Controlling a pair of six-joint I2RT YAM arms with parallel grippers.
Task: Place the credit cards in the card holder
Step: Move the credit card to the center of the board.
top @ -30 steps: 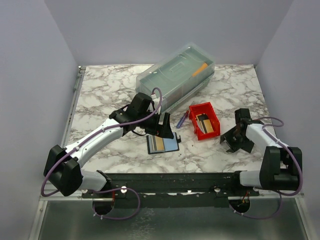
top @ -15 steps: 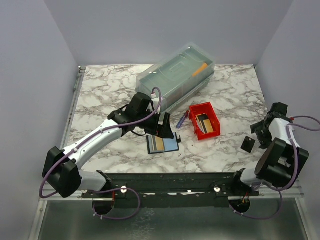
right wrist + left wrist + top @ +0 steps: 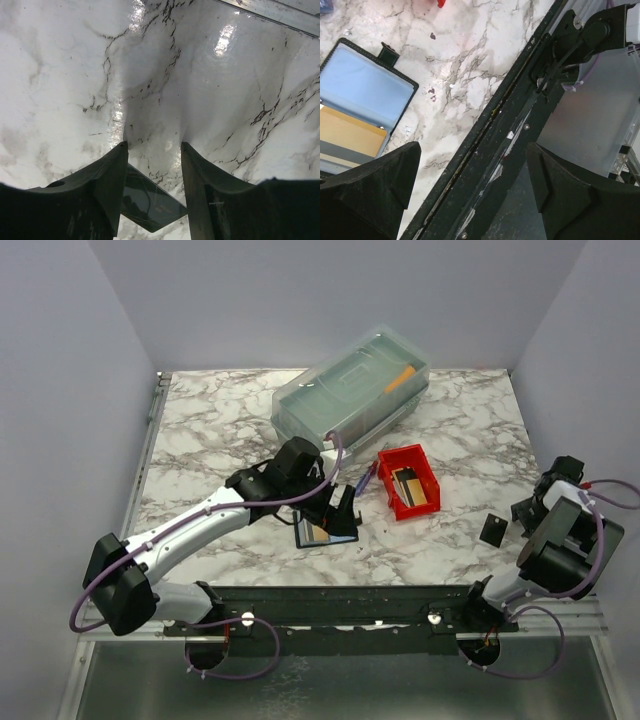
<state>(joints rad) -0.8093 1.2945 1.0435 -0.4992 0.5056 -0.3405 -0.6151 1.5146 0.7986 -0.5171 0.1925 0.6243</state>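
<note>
Presently, left gripper (image 3: pixel 474 150): jaws spread wide, nothing held, poised just beside the card holder (image 3: pixel 327 528). Card holder: lying open on the marble table (image 3: pixel 220 430) near its front edge, tan card (image 3: pixel 347 134) and blue card (image 3: pixel 367 82) showing inside. Right gripper (image 3: pixel 154 146): jaws parted, empty, low beside a dark card (image 3: pixel 493 530) lying flat near the table's right side. Red bin (image 3: pixel 408 482), pen (image 3: pixel 365 478) and clear lidded box (image 3: pixel 350 390): behind the holder.
</note>
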